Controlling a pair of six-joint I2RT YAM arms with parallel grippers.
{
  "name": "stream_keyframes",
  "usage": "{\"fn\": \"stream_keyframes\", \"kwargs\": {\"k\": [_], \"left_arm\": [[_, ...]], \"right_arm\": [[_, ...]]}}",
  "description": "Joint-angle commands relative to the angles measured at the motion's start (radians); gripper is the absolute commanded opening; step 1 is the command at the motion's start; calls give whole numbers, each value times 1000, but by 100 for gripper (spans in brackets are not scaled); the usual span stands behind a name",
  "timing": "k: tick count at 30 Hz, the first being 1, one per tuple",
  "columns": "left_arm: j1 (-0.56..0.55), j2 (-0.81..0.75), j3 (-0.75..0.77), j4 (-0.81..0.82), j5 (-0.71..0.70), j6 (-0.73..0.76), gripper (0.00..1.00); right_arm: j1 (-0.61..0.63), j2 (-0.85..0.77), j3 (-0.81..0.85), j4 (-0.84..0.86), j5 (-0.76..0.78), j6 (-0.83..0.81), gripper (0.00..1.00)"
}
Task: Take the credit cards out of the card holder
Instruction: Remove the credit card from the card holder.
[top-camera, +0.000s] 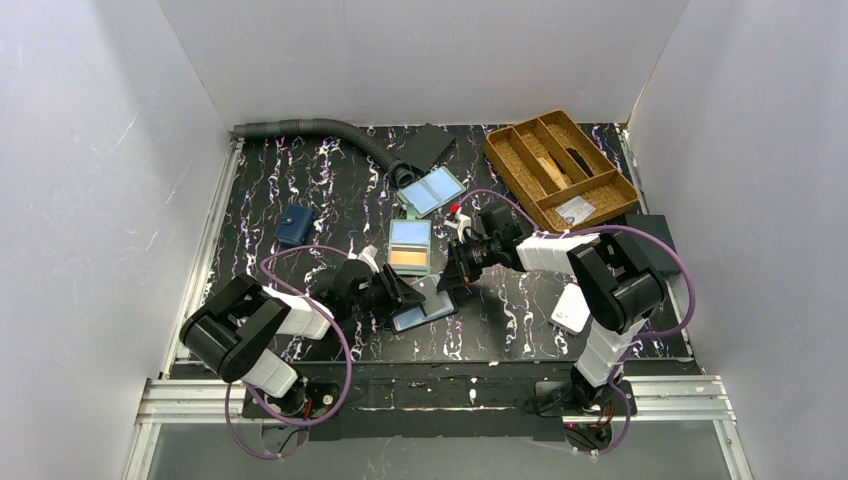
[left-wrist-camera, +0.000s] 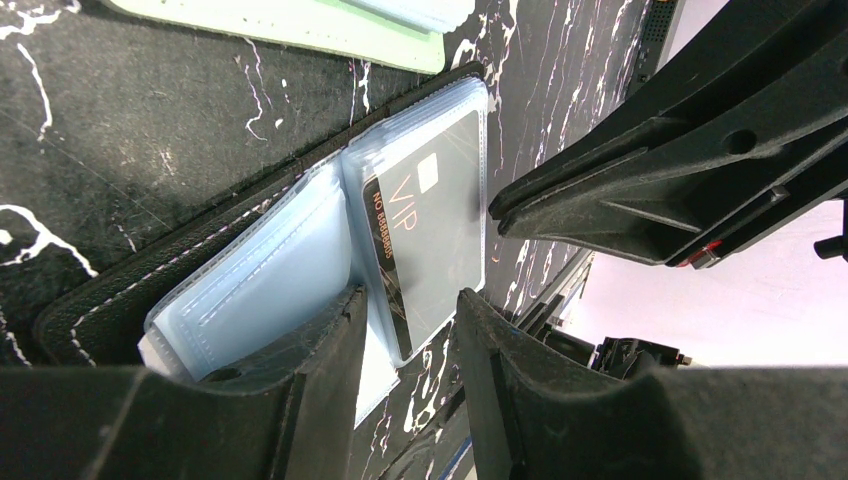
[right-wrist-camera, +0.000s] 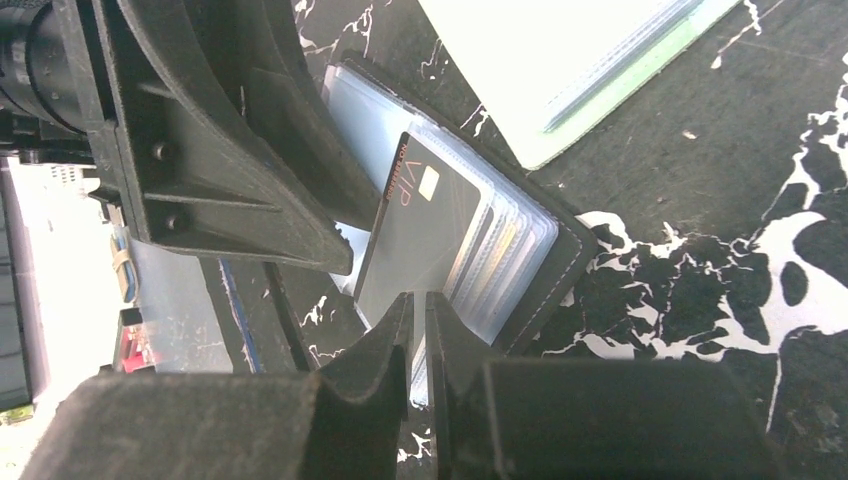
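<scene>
R gripper (right-wrist-camera: 418, 305) nearly shut, tips just beside black card (right-wrist-camera: 425, 225), which sits in its clear sleeve in black holder (right-wrist-camera: 565, 255), mid-table btwn both arms. Card's long axis runs straight away from it. L gripper (left-wrist-camera: 410, 298) part open, straddling the sleeves, gripping nothing.

Partly hidden black card (right-wrist-camera: 420, 235)
One end lies behind the right gripper (right-wrist-camera: 419, 305); the green holder (right-wrist-camera: 560, 60) is cropped
</scene>
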Motion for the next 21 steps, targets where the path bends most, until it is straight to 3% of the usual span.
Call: {"fn": "stream_keyframes", "kwargs": {"k": [1,21], "left_arm": [[1,-13,-12,-16,-2,20,37],[1,-11,-10,-15,1,18,37]], "right_arm": [[2,2,2,29,-53,14,17],[6,56,25,-35,24,-5,17]]}}
